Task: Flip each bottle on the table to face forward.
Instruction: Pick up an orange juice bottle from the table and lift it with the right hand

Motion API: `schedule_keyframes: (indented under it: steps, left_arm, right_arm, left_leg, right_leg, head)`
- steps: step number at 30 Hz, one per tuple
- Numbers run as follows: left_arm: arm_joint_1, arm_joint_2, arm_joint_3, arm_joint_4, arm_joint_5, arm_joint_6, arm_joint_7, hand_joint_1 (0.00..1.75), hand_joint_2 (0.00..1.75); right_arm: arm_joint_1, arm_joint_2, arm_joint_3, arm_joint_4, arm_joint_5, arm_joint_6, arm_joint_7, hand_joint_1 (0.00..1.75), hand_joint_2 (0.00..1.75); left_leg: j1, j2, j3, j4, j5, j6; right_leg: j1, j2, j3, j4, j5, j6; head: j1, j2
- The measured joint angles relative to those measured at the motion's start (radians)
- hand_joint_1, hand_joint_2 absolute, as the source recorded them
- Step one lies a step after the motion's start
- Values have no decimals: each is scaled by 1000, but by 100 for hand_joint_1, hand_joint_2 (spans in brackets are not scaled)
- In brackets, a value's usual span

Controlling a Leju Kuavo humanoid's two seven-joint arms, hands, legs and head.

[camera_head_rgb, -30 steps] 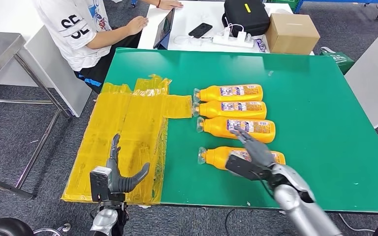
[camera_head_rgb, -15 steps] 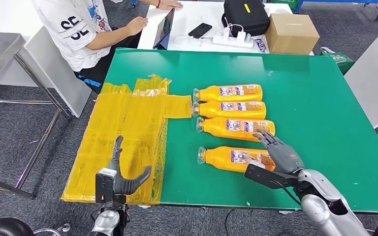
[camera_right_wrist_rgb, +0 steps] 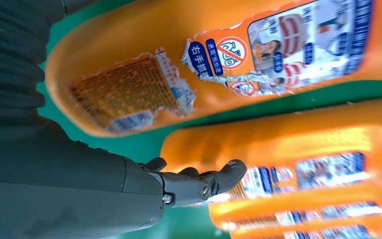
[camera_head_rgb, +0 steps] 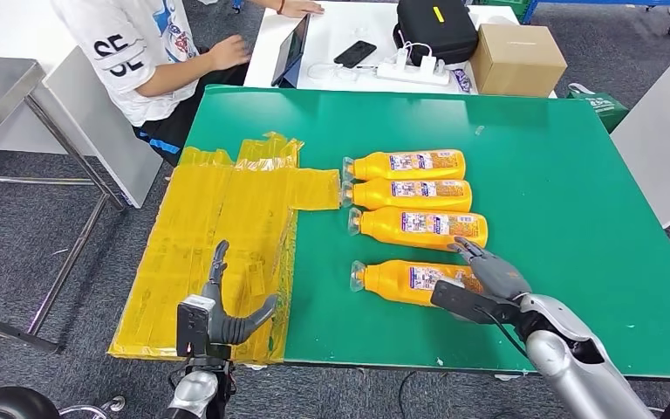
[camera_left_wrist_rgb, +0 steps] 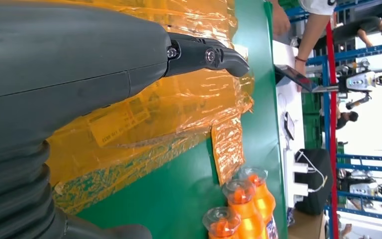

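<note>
Several orange bottles lie on their sides on the green table (camera_head_rgb: 567, 201), caps to the left. Three form a tight row: the far one (camera_head_rgb: 410, 163), the middle one (camera_head_rgb: 414, 194) and the third (camera_head_rgb: 423, 227). The nearest bottle (camera_head_rgb: 406, 281) lies apart, its torn label (camera_right_wrist_rgb: 129, 89) facing up. My right hand (camera_head_rgb: 488, 275) is over that bottle's base end, fingers spread and gripping nothing; its fingers reach toward the third bottle (camera_right_wrist_rgb: 303, 164). My left hand (camera_head_rgb: 218, 310) is open above the table's front left edge, over the yellow sheet (camera_left_wrist_rgb: 179, 109).
Crumpled yellow plastic sheets (camera_head_rgb: 218, 236) cover the table's left side. A person (camera_head_rgb: 148, 52) sits at the far left by a white table with a tablet (camera_head_rgb: 292, 52), phone (camera_head_rgb: 355, 53), black bag (camera_head_rgb: 436, 28) and cardboard box (camera_head_rgb: 516, 59). A metal table (camera_head_rgb: 0, 87) stands left.
My right hand slid from over the nearest bottle's middle to its base end and now sits slightly lower. My left hand drifted right. The person's arm moved.
</note>
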Motion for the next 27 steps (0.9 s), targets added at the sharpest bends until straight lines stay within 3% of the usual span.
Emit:
schedule_keyframes:
  steps: [13, 23, 24, 25, 27]
  left_arm:
    - [-10, 0, -23, 17, 10, -4, 13, 0, 175]
    - [-15, 0, -27, 24, 13, -2, 11, 0, 175]
    - [-16, 0, -27, 25, 13, -2, 10, 0, 175]
    - [-17, 0, -27, 26, 14, -3, 10, 0, 175]
    - [-20, 0, -28, 30, 17, -2, 7, 0, 175]
  right_arm:
    - [-68, 34, 15, 154, -21, -12, 2, 0, 175]
    - [-66, -27, 23, 155, -99, 69, 13, 3, 175]
    - [-66, -31, 23, 155, -101, 71, 13, 12, 175]
    - [-65, -33, 24, 155, -104, 74, 13, 35, 175]
    - [-65, -40, 27, 154, -117, 84, 12, 99, 175]
  left_leg:
    - [0, 0, 0, 0, 0, 0]
    - [0, 0, 1, 0, 0, 0]
    - [0, 0, 1, 0, 0, 0]
    - [0, 0, 1, 0, 0, 0]
    - [0, 0, 1, 0, 0, 0]
  right_leg:
    - [0, 0, 0, 0, 0, 0]
    - [0, 0, 1, 0, 0, 0]
    - [0, 0, 1, 0, 0, 0]
    - [0, 0, 1, 0, 0, 0]
    - [0, 0, 1, 0, 0, 0]
  head:
    - [0, 0]
    - [0, 0]
    - [0, 0]
    - [0, 0]
    - [0, 0]
